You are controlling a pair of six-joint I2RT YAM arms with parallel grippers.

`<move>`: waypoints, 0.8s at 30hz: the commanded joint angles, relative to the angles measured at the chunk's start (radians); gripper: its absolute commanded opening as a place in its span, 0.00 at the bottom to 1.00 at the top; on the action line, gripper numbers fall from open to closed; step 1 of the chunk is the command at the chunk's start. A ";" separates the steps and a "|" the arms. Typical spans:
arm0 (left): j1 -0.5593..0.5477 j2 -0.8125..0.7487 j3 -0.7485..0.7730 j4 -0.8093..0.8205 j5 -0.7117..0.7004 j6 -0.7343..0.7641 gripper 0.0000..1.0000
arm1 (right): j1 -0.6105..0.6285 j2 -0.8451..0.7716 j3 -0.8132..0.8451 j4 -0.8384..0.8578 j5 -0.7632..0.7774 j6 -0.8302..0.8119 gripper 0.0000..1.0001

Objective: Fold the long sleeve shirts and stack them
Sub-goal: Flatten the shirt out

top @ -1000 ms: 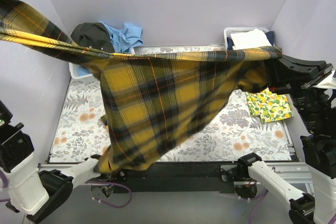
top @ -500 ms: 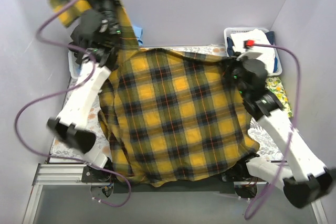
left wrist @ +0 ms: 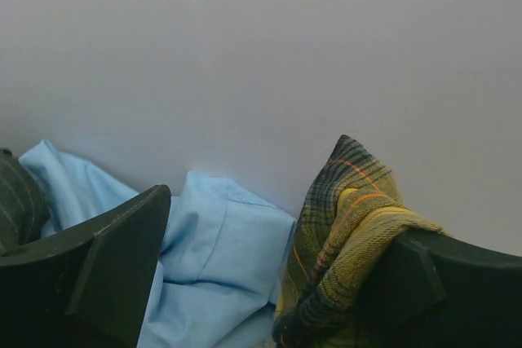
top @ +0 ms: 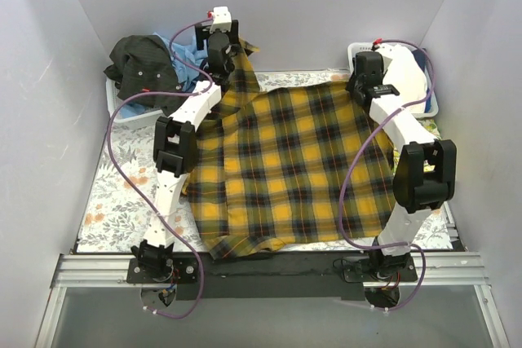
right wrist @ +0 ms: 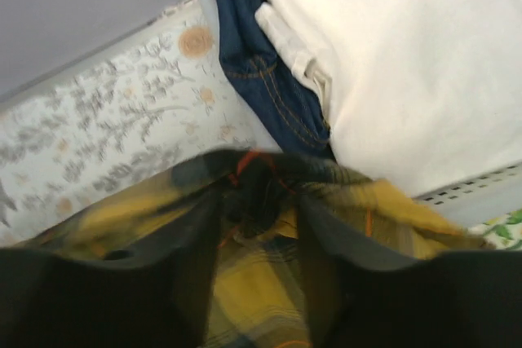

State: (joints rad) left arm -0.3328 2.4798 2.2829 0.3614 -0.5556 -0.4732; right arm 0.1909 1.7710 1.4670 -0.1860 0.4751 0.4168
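A yellow-and-black plaid long sleeve shirt (top: 294, 160) lies spread flat over the table, its top edge at the far side. My left gripper (top: 227, 38) is at the shirt's far left corner. In the left wrist view it (left wrist: 277, 218) stands open, and a fold of the plaid cloth (left wrist: 351, 218) still hangs over its right finger. My right gripper (top: 359, 85) is at the far right corner. Its jaws (right wrist: 259, 201) stand apart over a bunched plaid edge (right wrist: 253, 283); that view is blurred. A light blue shirt (top: 186, 59) (left wrist: 220, 258) and a dark one (top: 143, 63) are heaped at the back left.
A white bin (top: 431, 107) at the back right holds a white cloth (right wrist: 408, 55) and blue denim (right wrist: 261, 63). Another bin (top: 122, 113) sits under the back-left heap. The grey floral table cover (top: 130, 177) shows left of the plaid shirt. Grey walls close in on three sides.
The plaid shirt, stretched in the air a second ago, has been lowered and laid flat on the table. Both arms reached to the far edge and both grippers opened.
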 commanded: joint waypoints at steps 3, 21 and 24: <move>0.081 -0.243 -0.078 0.085 -0.034 -0.133 0.85 | -0.013 0.038 0.203 -0.003 -0.053 -0.038 0.85; 0.113 -0.518 -0.388 -0.284 0.250 -0.117 0.98 | 0.111 -0.113 0.010 -0.073 -0.322 -0.128 0.92; 0.110 -0.452 -0.340 -0.355 0.307 -0.151 0.98 | 0.146 -0.122 -0.019 -0.081 -0.387 -0.151 0.92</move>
State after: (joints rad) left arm -0.2218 1.9621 1.9324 0.1654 -0.3733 -0.5823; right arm 0.2943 1.6924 1.4788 -0.2611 0.1944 0.3195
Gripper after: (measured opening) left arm 0.982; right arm 0.925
